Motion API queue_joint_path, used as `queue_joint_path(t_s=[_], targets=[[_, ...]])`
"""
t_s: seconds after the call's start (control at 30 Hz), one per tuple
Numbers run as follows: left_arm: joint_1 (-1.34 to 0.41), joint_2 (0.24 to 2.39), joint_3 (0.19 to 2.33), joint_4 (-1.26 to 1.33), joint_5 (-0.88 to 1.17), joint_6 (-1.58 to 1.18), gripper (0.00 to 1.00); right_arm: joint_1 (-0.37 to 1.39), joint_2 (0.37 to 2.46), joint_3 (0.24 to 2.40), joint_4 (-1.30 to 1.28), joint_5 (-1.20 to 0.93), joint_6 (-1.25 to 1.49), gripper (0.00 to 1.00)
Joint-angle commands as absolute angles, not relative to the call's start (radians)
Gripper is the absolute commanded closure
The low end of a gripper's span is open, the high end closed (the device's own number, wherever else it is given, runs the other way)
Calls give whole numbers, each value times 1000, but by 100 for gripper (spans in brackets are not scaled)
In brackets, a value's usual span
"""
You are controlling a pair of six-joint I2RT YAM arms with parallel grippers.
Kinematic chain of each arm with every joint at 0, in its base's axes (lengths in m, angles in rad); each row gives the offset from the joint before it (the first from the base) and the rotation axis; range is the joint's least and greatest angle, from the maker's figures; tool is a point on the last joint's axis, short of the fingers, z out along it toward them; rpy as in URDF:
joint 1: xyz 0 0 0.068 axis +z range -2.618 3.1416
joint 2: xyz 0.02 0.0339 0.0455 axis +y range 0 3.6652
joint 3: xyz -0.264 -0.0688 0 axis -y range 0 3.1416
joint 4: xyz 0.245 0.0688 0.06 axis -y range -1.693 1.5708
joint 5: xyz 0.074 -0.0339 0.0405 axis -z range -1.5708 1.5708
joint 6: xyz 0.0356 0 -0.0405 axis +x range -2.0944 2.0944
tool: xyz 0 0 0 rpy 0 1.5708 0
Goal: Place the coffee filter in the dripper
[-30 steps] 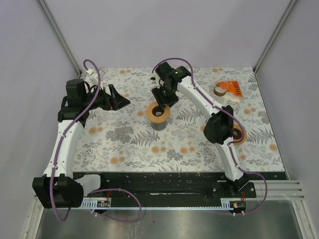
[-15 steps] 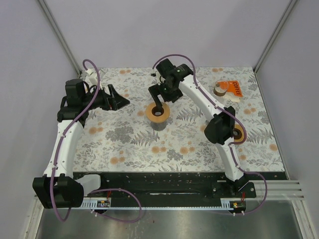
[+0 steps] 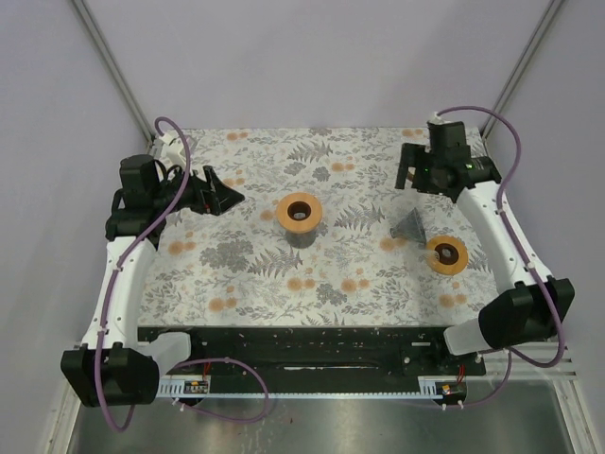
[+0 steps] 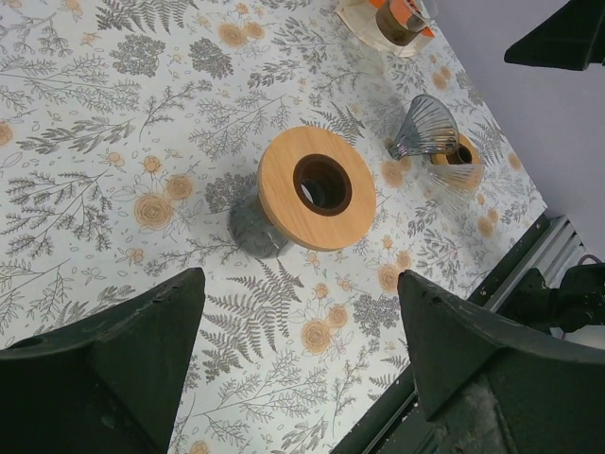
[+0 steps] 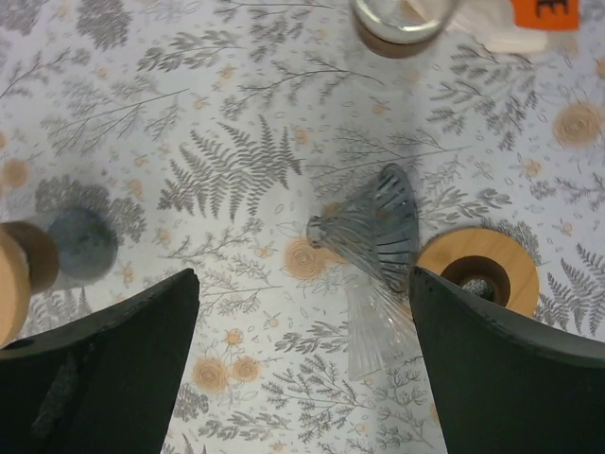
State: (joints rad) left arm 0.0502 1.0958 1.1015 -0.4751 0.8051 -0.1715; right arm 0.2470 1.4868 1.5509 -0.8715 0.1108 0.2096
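The glass ribbed dripper (image 3: pixel 410 225) lies on its side on the floral table, next to a wooden ring (image 3: pixel 446 253). It also shows in the right wrist view (image 5: pixel 373 232) and the left wrist view (image 4: pixel 427 127). The white filter pack with an orange label (image 5: pixel 515 28) lies at the back right, beside a glass jar (image 5: pixel 397 21). My right gripper (image 3: pixel 408 180) is open and empty, above and behind the dripper; in its own view (image 5: pixel 302 284) the dripper lies between the fingers, far below. My left gripper (image 3: pixel 230 196) is open and empty at the left.
A glass carafe with a wooden collar (image 3: pixel 300 214) stands at the table's middle, also in the left wrist view (image 4: pixel 321 187). The wooden ring (image 5: pixel 477 270) touches the dripper's rim. Grey walls close in the back and both sides.
My right arm has swung from above the carafe at the middle to the back right. The dripper on its side now shows. The left arm has barely moved.
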Motion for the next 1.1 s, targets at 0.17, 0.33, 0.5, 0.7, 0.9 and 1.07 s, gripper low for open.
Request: queue_joint_path(t_s=[0.17, 0.33, 0.5, 0.7, 0.9, 1.07], targets=[[57, 1066, 1086, -419, 813, -147, 14, 66, 1505, 1298, -672, 3, 311, 7], [57, 1057, 1083, -429, 813, -132, 14, 40, 1566, 1275, -623, -89, 307, 18], [57, 1057, 1089, -433, 818, -129, 14, 38, 1664, 1304, -667, -178, 272, 38], [57, 1066, 1089, -433, 822, -126, 14, 38, 1693, 1309, -698, -172, 258, 44], [57, 1075, 1088, -416, 831, -143, 14, 38, 1724, 1310, -703, -311, 259, 77], [57, 1072, 1092, -416, 830, -144, 14, 55, 1721, 1327, -730, -319, 247, 99]])
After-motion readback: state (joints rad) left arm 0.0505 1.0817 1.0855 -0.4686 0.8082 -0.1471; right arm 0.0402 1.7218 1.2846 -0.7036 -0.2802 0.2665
